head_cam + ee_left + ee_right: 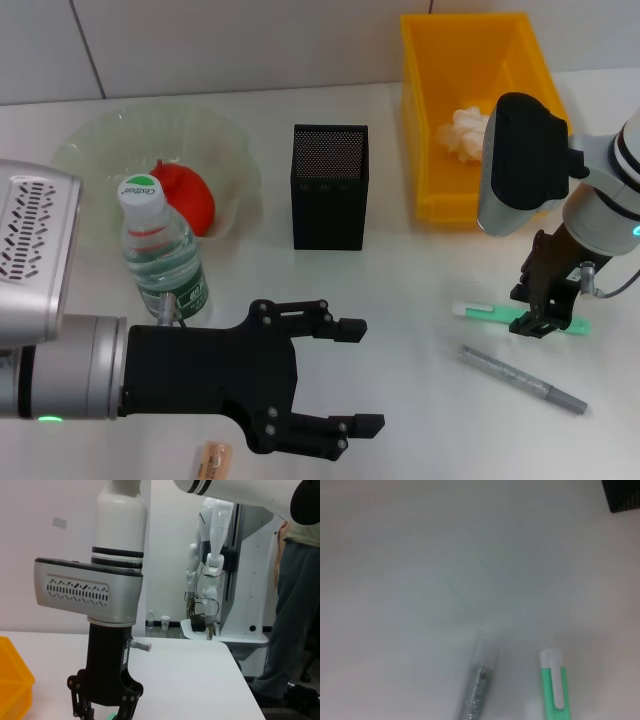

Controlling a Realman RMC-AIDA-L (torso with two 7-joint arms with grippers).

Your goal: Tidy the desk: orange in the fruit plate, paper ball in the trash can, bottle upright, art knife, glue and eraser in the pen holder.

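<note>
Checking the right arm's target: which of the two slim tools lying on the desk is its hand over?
The green-and-white one: the right hand is down over its far end. The glittery grey tool lies apart, nearer the desk's front edge.

Light: bright, even, from overhead.
Shadows: soft, short, beside the pen holder [330, 187] and bottle [162, 253].
Focus: right wrist view blurred; head view crisp.

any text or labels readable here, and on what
"Cestbon", roughly, on the bottle cap; small, so the spelling is uncertain.
Bottle label: print too small to read.
Eraser: faint marks, unreadable.
Green and white art knife and grey glue stick: no text seen.
</note>
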